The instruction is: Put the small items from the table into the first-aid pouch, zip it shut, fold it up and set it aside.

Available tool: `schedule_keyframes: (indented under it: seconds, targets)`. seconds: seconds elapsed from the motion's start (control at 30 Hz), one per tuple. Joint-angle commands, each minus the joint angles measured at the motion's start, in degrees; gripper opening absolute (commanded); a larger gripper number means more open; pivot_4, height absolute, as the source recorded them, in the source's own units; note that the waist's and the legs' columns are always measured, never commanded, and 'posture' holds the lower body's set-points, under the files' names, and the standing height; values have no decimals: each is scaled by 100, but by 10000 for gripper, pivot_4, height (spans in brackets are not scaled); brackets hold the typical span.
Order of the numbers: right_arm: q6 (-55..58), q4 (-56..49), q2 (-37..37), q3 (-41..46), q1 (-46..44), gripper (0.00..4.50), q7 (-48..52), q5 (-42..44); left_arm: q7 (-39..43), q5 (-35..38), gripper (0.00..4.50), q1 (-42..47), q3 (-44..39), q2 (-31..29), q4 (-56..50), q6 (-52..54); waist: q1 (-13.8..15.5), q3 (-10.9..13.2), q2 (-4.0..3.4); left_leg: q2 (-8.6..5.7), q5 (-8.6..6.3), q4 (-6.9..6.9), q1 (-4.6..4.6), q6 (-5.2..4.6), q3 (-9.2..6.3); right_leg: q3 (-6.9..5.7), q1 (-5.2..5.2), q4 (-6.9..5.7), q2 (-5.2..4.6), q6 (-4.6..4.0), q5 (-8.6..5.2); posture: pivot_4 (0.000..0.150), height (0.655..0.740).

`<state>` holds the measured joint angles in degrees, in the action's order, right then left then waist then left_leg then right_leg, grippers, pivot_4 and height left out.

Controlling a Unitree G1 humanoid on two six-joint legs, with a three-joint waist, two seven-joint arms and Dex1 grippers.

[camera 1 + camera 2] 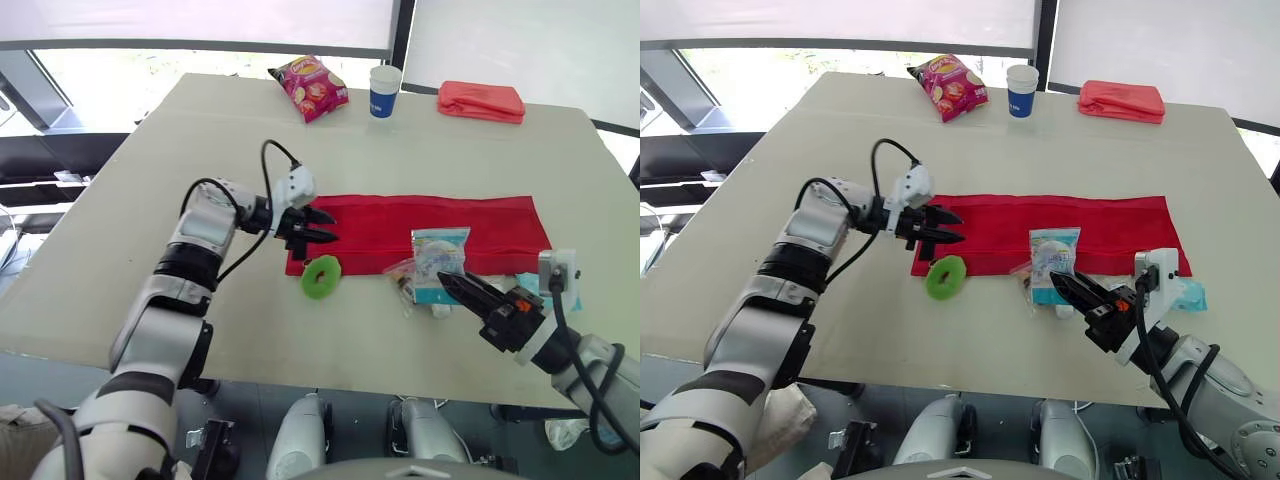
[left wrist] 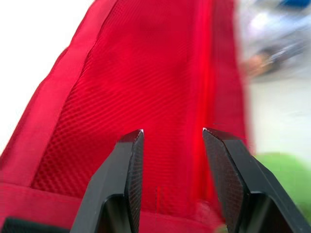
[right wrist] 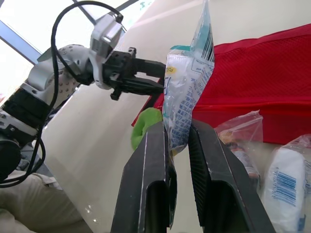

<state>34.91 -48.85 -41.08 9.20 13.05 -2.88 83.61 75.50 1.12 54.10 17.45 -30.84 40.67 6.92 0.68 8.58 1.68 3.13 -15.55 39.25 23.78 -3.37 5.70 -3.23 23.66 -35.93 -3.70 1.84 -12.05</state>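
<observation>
R gripper fingers pinched the packet by its lower edge: light, floppy, prob. slippery film. L gripper fingers spread over soft red pouch; best grabbed at hem.

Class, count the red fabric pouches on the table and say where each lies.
1. The flat pouch lies mid-table at the left gripper; the folded cloth sits near the far edge, right of the cup.

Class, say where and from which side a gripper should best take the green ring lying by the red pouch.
Take the green ring across its band: one finger in the hole, one outside, coming down from above. It lies flat on the table, hole facing up; the open left gripper is nearest.
</observation>
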Motion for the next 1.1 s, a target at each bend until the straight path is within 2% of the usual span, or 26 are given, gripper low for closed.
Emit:
schedule_keyframes:
  seconds: [0.03,0.3,0.43,0.8,0.9,1.0,1.1]
  targets:
    - [-90,-259,50,-21,-1,827,-40,-36,-64,-352,20467,77,164,28,40,-465,10,0,0,3,0,-1,0,0,-1,0,2,0,2,-1,0,1500,7400]
    - [-95,-322,73,-68,41,723,-146,-89,-119,-643,20467,26,257,105,67,-815,20,0,0,3,0,3,3,-1,-2,12,0,0,-1,-9,-5,1500,7400]
    - [-93,-318,71,-85,30,718,-169,-82,23,-582,20467,19,200,110,-39,-648,16,0,0,3,0,3,2,-1,-3,12,0,-1,1,-9,-4,1500,7400]
    - [69,-139,17,-310,-288,712,-301,-41,-700,-1144,20467,-210,396,168,-129,-1276,21,-4,-2,4,0,6,-2,-1,-4,12,-3,-2,1,-7,-4,1500,7400]
    - [221,93,134,-671,-749,706,-557,21,-703,-1090,12547,-485,352,160,-498,-1152,16,-14,-12,5,0,8,-5,-1,-2,13,-5,-4,0,-10,-5,1500,7400]
    - [424,551,398,-1101,-1476,496,-834,-23,-642,-918,0,-562,210,201,-708,-756,12,-20,-14,5,1,11,-7,-1,-3,13,-6,-8,0,-19,-10,1500,7400]
    - [653,1267,820,-1465,-2243,494,-1039,-249,-516,-722,0,-528,86,260,-847,-247,16,-22,-18,4,1,13,-4,-2,-3,13,-5,-9,1,-17,-8,1500,7400]
